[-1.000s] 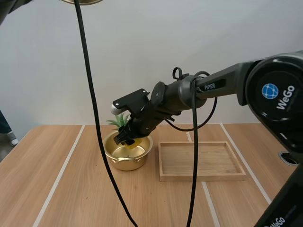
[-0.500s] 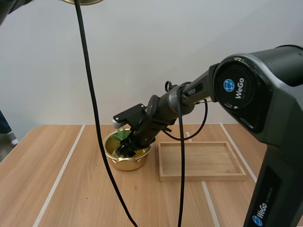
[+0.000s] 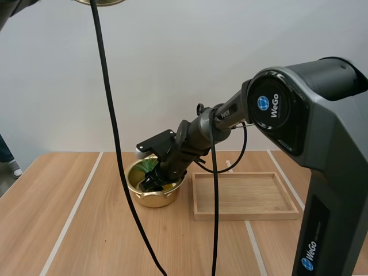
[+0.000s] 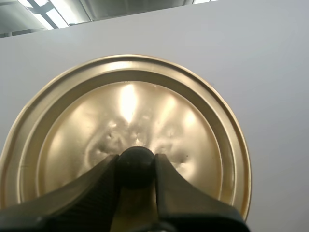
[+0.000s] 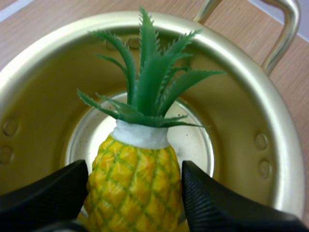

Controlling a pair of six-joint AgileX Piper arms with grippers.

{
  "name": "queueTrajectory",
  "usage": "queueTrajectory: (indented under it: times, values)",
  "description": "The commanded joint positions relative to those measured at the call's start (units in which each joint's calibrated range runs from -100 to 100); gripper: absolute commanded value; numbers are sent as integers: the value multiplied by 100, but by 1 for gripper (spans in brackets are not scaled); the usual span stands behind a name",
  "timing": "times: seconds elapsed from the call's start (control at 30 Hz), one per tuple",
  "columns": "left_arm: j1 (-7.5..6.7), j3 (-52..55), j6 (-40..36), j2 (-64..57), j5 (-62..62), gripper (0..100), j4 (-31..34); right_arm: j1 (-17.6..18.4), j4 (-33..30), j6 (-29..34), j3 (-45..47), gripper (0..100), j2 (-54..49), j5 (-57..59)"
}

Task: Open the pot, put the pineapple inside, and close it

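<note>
At the top edge of the high view, left of centre, you see a cut-off sliver of the round golden metal lid (image 3: pixel 100 2). In the left wrist view the left gripper (image 4: pixel 136 166) is clamped on the lid's black ball knob (image 4: pixel 136 155), one finger on each side. The near part of the lid's rim is hidden behind those fingers.

Further right, the golden metal pot (image 3: pixel 144 196) stands open on the light wooden table (image 3: pixel 69 230). The right gripper (image 3: pixel 154 183) reaches down into it and grasps the yellow plastic pineapple with green leaves (image 5: pixel 137 183) by its body, inside the pot walls. Its fingers (image 5: pixel 48 193) hide the fruit's base, so you cannot tell whether it rests on the pot floor. In the high view the gripper covers most of the fruit.

Just right of the pot lies the shallow rectangular wooden tray (image 3: pixel 244 195).
</note>
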Motion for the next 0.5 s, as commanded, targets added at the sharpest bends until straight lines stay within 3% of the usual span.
queueTrajectory:
  times: [0.0,0.2,0.27,0.4,0.43,0.47]
  values:
    - [-10,-48,-19,-38,-183,0,-77,-6,-100,-52,43,0,81,10]
    - [-10,-48,-19,-38,-183,0,-77,-6,-100,-52,43,0,137,48]
    - [-10,-48,-19,-38,-183,0,-77,-6,-100,-52,43,22,137,48]
    - [-10,-48,-19,-38,-183,0,-77,-6,-84,-52,43,92,137,-108]
    - [-10,-48,-19,-38,-183,0,-77,-6,-84,-52,43,100,137,-175]
    - [-10,-48,-19,-38,-183,0,-77,-6,-84,-52,43,100,137,-190]
